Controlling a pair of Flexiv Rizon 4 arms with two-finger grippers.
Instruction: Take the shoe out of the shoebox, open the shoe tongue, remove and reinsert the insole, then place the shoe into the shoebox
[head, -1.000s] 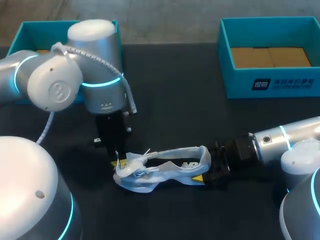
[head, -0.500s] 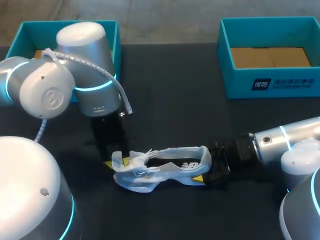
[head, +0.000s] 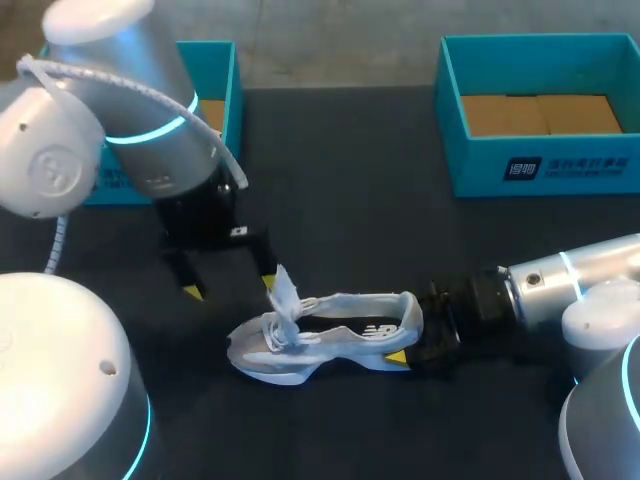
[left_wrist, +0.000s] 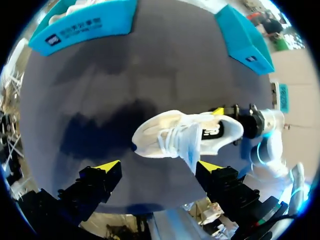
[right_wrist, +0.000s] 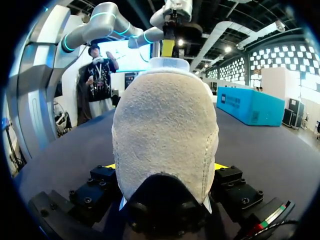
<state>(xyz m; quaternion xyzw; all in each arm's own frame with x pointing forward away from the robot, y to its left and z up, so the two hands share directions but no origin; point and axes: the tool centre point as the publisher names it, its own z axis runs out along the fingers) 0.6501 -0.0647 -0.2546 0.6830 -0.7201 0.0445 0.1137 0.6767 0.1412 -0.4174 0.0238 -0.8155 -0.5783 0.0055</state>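
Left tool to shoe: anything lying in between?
Nothing: only bare table between the left tool and the shoe, clearest in the left wrist view.

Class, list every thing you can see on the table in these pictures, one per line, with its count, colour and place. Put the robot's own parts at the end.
shoe: one, white and light grey, on the middle of the table, heel toward the right arm.
left shoebox: one, teal, open, at the table's far left, partly hidden behind the left arm.
right shoebox: one, teal, open, brown inside, at the table's far right.
table: one, black, under everything.
left gripper: one, black with yellow tips, open, by the shoe's toe end.
right gripper: one, black with yellow tips, shut on the shoe's heel.
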